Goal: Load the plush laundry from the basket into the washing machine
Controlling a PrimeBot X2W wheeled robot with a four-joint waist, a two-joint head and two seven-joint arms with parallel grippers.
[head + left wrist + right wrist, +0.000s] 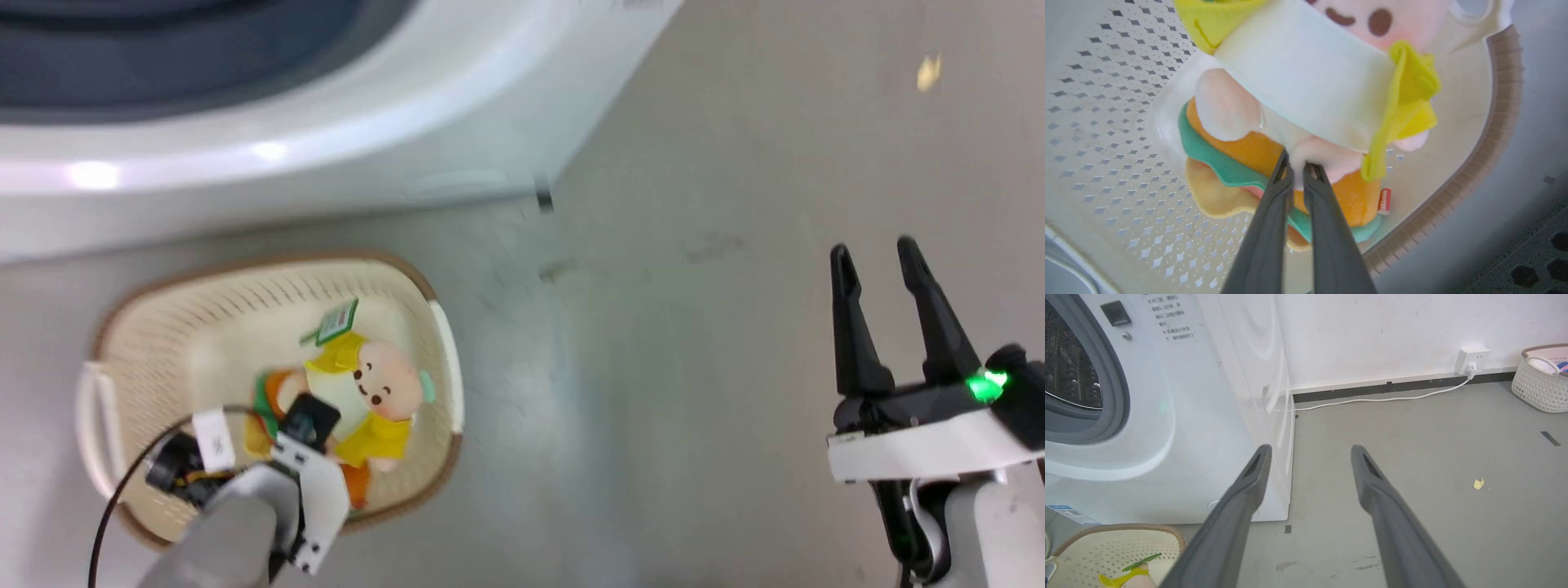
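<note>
The plush laundry (371, 392), a pink-faced doll in a yellow top with a white bib and an orange-green burger part, lies in the cream basket (163, 327) on the floor. In the left wrist view my left gripper (1297, 163) is shut on the plush laundry (1306, 81), pinching pale plush just above the burger, inside the basket (1502, 102). My right gripper (878, 253) hovers open over bare floor at the right, holding nothing; its fingers (1249, 482) stand wide apart. The washing machine (286, 106) stands behind the basket, its drum opening (1069, 367) showing at the left.
A second, white woven basket (1541, 379) stands by the wall at the far right. A white cable (1380, 399) runs along the skirting to a wall socket (1472, 359). A yellow scrap (1478, 483) lies on the grey floor.
</note>
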